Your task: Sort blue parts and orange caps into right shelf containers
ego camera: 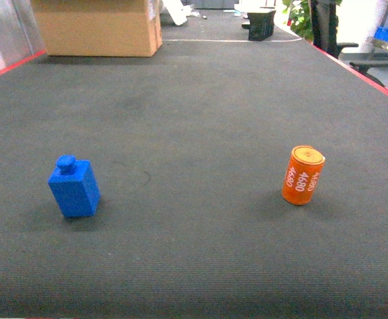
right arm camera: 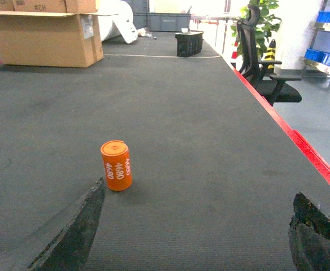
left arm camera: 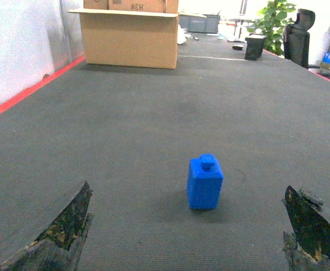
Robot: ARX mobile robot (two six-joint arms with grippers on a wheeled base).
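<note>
In the left wrist view the left pincer point(left arm camera: 187, 237) stands wide open, its two worn dark fingers point(left arm camera: 63, 228) at the bottom corners of the picture and nothing between them. Just beyond, centred in the gap but apart from both fingers, a blue part point(left arm camera: 205, 183) stands upright on the counter point(left arm camera: 153, 113): a small block with a round knob on top.

In the right wrist view the right pincer point(right arm camera: 196, 237) is likewise spread open and empty, with one dark finger point(right arm camera: 77, 231) low on the left and the other at the lower right corner. An orange cap point(right arm camera: 116, 165) stands upright just past the left finger, close to its tip but not touching it; it is a short cylinder with white "4680" printed down its side.

The head view shows the same two pieces well apart on the dark grey ribbed counter point(ego camera: 194, 100), the blue part point(ego camera: 74, 187) on the left and the orange cap point(ego camera: 302, 175) on the right. Neither pincer shows in this view.

Farther back, a cardboard box point(ego camera: 97, 26) sits at the counter's far left, and a small black bin point(ego camera: 261, 25) stands near the far end. A red strip edges the counter on both sides. Past the right edge is a black office chair point(right arm camera: 264, 68), with a green plant point(right arm camera: 261, 22) behind it. Blue crates point(right arm camera: 326, 36) sit on a shelf at the far right, well away from both pieces.
</note>
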